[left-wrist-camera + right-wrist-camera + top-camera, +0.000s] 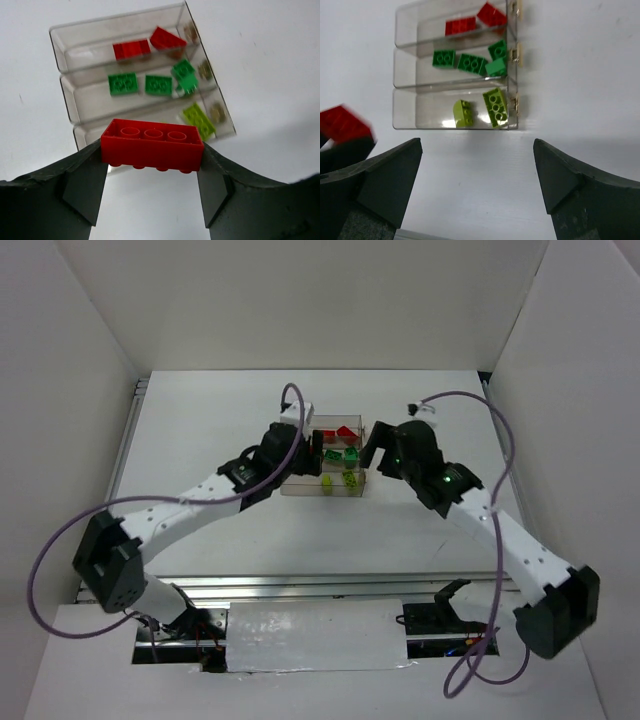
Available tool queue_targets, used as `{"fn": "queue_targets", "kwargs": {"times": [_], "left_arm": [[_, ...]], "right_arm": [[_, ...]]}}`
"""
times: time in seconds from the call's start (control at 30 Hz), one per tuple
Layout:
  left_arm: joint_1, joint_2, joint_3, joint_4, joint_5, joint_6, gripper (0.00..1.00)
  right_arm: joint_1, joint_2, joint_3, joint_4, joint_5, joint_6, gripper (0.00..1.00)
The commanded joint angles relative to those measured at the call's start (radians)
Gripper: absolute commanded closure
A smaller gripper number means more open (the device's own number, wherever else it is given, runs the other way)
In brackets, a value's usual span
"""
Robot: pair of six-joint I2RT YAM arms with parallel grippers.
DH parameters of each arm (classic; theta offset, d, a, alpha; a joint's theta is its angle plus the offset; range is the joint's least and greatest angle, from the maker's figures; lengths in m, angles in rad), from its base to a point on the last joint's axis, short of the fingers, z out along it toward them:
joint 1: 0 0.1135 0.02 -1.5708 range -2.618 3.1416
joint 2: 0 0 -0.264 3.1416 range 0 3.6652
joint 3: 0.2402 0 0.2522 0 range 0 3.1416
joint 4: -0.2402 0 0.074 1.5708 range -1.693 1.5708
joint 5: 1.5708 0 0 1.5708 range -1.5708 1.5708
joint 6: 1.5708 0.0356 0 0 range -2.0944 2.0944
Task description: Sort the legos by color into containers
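The step in hand, as I judge it, is getting the red brick point(152, 146) into the red bin point(75, 50), the one at the top of the left wrist frame. To do it well, lift the brick high enough to clear the clear walls. Carry it forward over the yellow-green bin point(150, 114) and the green bin point(82, 97). Stop over the bare floor at the upper left of the red bin, away from the two red pieces point(131, 49) already lying there. Lower it before letting go, so it drops flat and does not bounce into the green bin. The bins look light, so a knock on a wall could shift the whole row.

The left gripper point(152, 172) is mostly open, clamped on the brick's two short ends. The brick sits level between the fingers point(85, 180), studs down, in the lower middle of the frame. It is just short of the near wall of the yellow-green bin.

The right gripper point(476, 150) stands wide open and holds nothing. In its frame the bins point(405, 120) fill the upper middle, well apart from its fingers. The held brick shows blurred at the left edge. It should stay to the right, out of the left arm's path.
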Motion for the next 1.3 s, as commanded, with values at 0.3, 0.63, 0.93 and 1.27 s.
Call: {"fn": "queue_targets", "kwargs": {"times": [0.3,0.63,0.93,1.27], "left_arm": [[0.161,0.677,0.730,-0.181,0.013,0.021,0.87],[0.220,0.834,0.898,-0.237,0.020,0.027,0.58],[0.232,0.832,0.873,-0.241,0.025,0.009,0.01],[0.233,0.578,0.783,-0.314,-0.075,-0.025,0.00]], "right_arm": [[-0.048,-0.427,-0.137,-0.127,0.004,0.003,0.00],[-0.048,-0.495,-0.164,-0.148,-0.001,-0.011,0.00],[-0.048,-0.493,-0.146,-0.159,-0.002,-0.025,0.00],[-0.049,-0.485,-0.083,-0.210,0.012,-0.059,0.00]]}}
